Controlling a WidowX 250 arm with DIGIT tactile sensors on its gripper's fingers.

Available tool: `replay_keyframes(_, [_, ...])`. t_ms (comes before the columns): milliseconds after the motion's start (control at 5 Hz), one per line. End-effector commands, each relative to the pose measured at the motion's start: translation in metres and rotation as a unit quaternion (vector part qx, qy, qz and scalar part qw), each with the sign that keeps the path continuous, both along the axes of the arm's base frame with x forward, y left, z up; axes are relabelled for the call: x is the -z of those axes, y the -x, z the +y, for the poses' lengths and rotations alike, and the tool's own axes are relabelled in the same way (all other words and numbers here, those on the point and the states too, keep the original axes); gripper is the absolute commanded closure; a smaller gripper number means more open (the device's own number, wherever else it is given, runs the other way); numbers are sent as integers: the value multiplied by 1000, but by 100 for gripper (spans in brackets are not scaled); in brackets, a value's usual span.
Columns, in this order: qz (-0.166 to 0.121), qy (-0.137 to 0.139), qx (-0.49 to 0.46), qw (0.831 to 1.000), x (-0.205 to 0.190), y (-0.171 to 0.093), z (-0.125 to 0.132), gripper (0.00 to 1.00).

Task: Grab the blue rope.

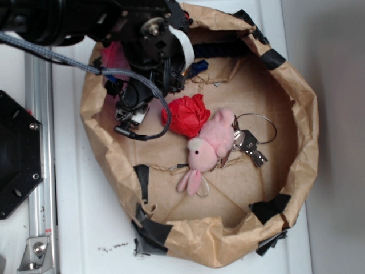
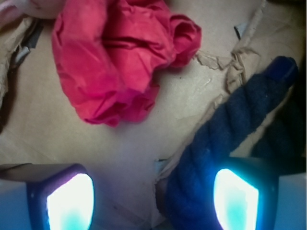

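Observation:
The blue rope [image 2: 225, 129] is a thick, dark navy twisted cord. In the wrist view it runs from the bottom centre up to the right, ending in a brighter blue tip [image 2: 283, 67]. My gripper [image 2: 153, 201] is open and low over the paper floor. The rope lies between the fingers, against the inside of the right finger [image 2: 235, 199]. The left finger [image 2: 72, 201] is clear of it. In the exterior view the rope [image 1: 219, 48] curves along the far wall of the paper basin. The gripper [image 1: 140, 94] is mostly hidden under the black arm.
A crumpled red cloth [image 1: 185, 114] lies just ahead of the gripper [image 2: 120, 57]. A pink plush [image 1: 208, 148] and a key ring [image 1: 251, 140] lie beyond it. The brown paper basin [image 1: 302, 142] has raised walls patched with black tape. A grey cable [image 1: 142, 85] loops beside the arm.

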State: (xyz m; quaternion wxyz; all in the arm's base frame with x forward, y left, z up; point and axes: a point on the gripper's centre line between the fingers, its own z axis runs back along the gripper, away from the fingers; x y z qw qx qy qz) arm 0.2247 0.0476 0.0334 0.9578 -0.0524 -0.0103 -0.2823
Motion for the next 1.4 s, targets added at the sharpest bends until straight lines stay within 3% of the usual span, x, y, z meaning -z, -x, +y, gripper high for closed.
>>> replay_keyframes(0, [10,45,-2,999,12,-26,-2,0])
replay_keyframes(400, [3,36,2,999,14,-31,-1,0])
replay_keyframes(800, [15,32,-17,999,17,-28,8,0])
replay_keyframes(1000, [-4,-33,-58,998,19,-16,26,0])
replay_keyframes(1200, [12,-26,-66,997,23,-5,38,0])
